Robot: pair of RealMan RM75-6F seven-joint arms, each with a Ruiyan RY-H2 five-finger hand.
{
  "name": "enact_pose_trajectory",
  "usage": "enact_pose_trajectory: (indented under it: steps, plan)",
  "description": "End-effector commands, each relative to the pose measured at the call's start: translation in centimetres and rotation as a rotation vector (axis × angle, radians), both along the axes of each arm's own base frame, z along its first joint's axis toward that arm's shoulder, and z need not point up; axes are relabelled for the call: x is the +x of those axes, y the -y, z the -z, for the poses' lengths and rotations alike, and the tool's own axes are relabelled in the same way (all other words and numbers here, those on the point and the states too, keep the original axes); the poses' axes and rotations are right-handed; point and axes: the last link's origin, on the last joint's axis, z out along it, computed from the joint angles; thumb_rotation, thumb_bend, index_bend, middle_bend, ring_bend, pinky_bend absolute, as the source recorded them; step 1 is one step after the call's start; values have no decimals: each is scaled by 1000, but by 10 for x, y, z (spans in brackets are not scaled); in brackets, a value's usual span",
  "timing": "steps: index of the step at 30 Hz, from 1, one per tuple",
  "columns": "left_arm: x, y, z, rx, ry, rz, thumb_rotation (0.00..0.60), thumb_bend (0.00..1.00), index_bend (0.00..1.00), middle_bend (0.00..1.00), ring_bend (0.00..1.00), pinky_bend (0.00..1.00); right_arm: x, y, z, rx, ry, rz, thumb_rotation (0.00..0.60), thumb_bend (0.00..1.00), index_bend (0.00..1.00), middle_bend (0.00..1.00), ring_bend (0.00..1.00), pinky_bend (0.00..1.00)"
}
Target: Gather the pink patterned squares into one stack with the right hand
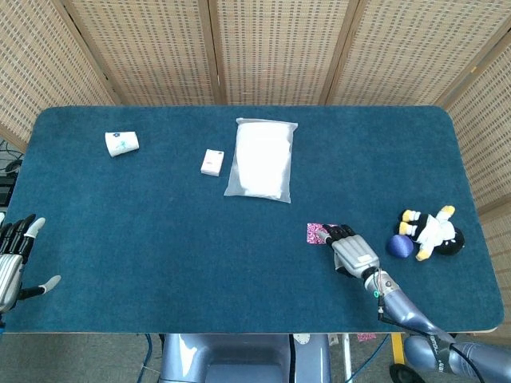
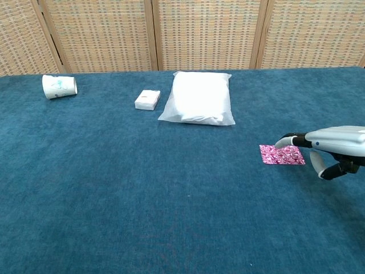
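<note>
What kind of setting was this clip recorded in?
Probably a staged indoor teleoperation or data-collection station, not a home. A table covered in blue felt stands before folding woven screens, and unrelated props are scattered on it: a tipped paper cup, a white bagged pack and a plush toy.

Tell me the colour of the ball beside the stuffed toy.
Dark blue ball, clearest in the head view.

Right robot hand (image 1: 352, 251) outstretched, fingers apart

Open felt around pink square (image 1: 318, 233); plush toy (image 1: 431, 232) right
</note>
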Motion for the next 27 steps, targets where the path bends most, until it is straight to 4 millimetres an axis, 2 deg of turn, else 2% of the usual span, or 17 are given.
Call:
enact_pose_trajectory:
  steps: [1, 14, 20, 27]
  plan:
    - [0, 0, 0, 0, 0, 0, 600, 0, 0, 0, 0, 0, -2, 1, 1, 0, -7, 6, 600, 1000, 35, 2, 0, 0]
    - [0, 0, 0, 1, -3, 0, 600, 0, 0, 0, 0, 0, -13, -6, 2, 42, -39, 34, 600, 1000, 52, 54, 0, 0]
    - [0, 0, 0, 3, -3, -1, 600, 0, 0, 0, 0, 0, -12, -23, 1, 94, -48, -2, 600, 1000, 54, 73, 0, 0]
    - [0, 0, 0, 2, -4, -1, 600, 0, 0, 0, 0, 0, -8, -53, 0, 168, -66, -75, 600, 1000, 54, 74, 0, 0]
